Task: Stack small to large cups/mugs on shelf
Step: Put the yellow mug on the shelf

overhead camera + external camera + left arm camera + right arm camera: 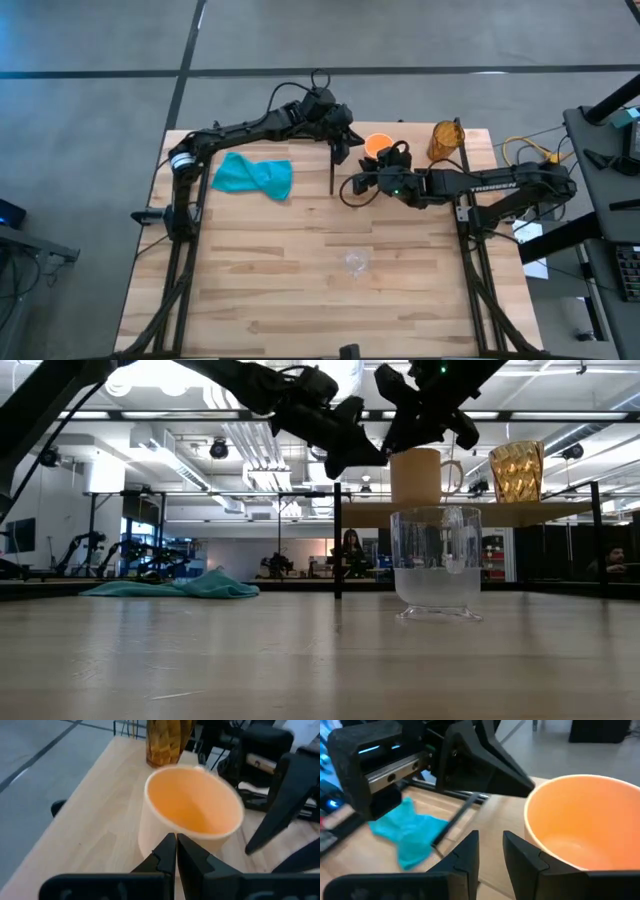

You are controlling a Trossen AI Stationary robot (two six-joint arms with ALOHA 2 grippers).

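Observation:
The orange mug (pixel 377 145) stands upright on the shelf (pixel 480 514), and the amber faceted cup (pixel 447 140) stands to its right on the same board. The clear glass cup (pixel 356 262) stands on the tabletop nearer the front. My left gripper (pixel 176 851) is shut, with its tips just off the mug's (pixel 192 812) left wall. My right gripper (pixel 491 845) is open by a narrow gap with nothing in it. It hangs at the mug's (pixel 585 825) near side, about rim height in the low view. My left gripper points its shut tips level at the orange mug's outer wall (pixel 155 837) from the table's left; whether they touch it, I cannot tell. My right gripper has one finger (pixel 520 855) beside the mug's outer wall (pixel 540 845) below the rim; whether it touches, I cannot tell.
A teal cloth (pixel 252 176) lies crumpled on the tabletop left of the shelf. A black shelf post (pixel 333 170) stands between the cloth and the mug. Cables and gear sit off the table's right edge (pixel 530 155).

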